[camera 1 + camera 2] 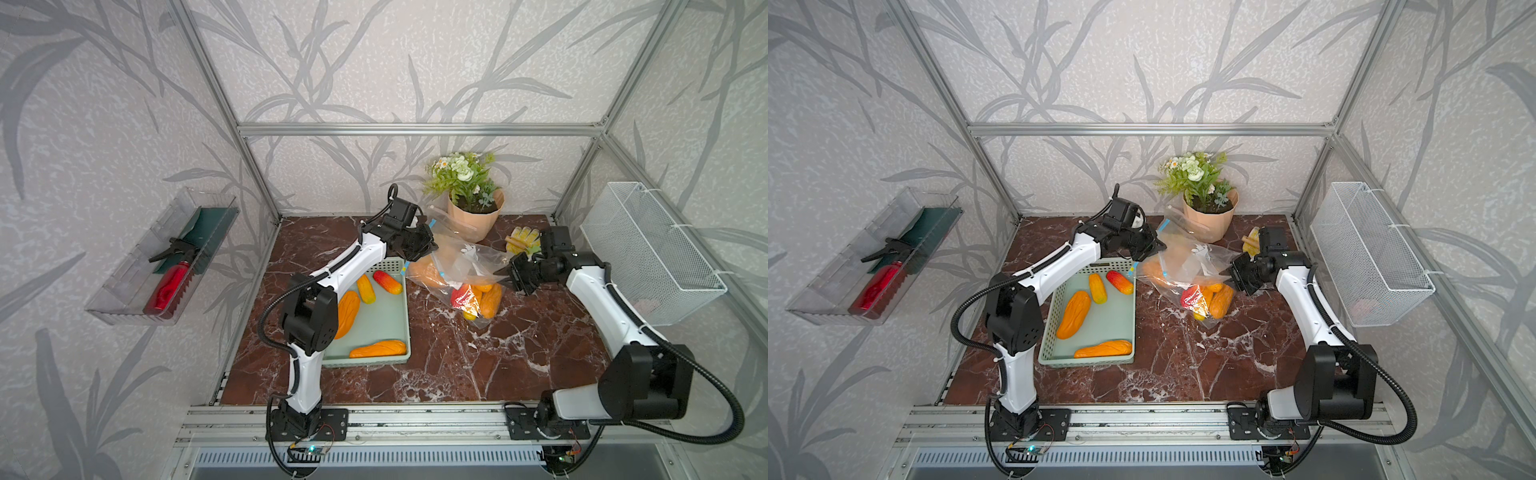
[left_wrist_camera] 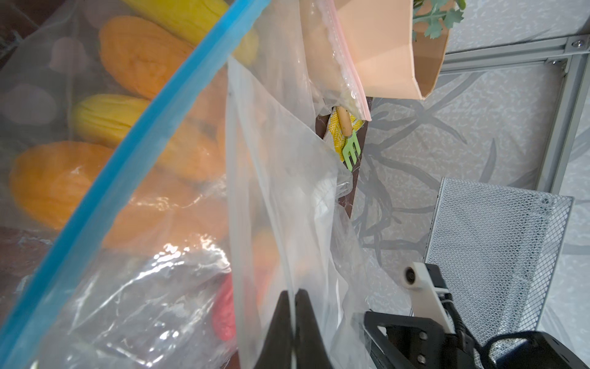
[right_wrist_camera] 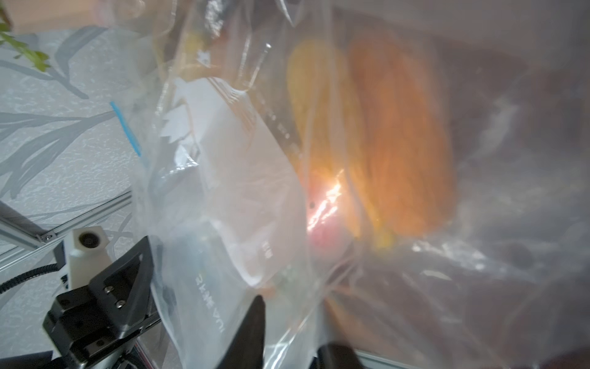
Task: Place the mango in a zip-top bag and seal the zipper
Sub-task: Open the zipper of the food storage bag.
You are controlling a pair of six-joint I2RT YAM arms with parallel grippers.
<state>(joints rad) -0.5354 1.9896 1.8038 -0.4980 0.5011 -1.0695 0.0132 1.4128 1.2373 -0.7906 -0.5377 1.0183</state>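
Zip-top bag (image 1: pixel 465 259) rests on desk (image 1: pixel 457 365), mangoes (image 1: pixel 491 300) inside. Left end effector (image 2: pixel 293 292) is clamped shut on bag film just beside the zipper (image 2: pixel 127 159), whose long axis runs away from it. Right end effector (image 3: pixel 290 322), at the bag's far side, has its jaws parted with loose film between them.

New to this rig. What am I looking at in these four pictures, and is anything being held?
Two robot arms stand at a marble table. Both top views look down on the whole scene; the other two pictures come from cameras on the wrists. A green basket holds four mangoes; a clear bag beside it holds more. A flower pot stands behind. The left claw is shut on the bag's film. The right claw is open around the film.
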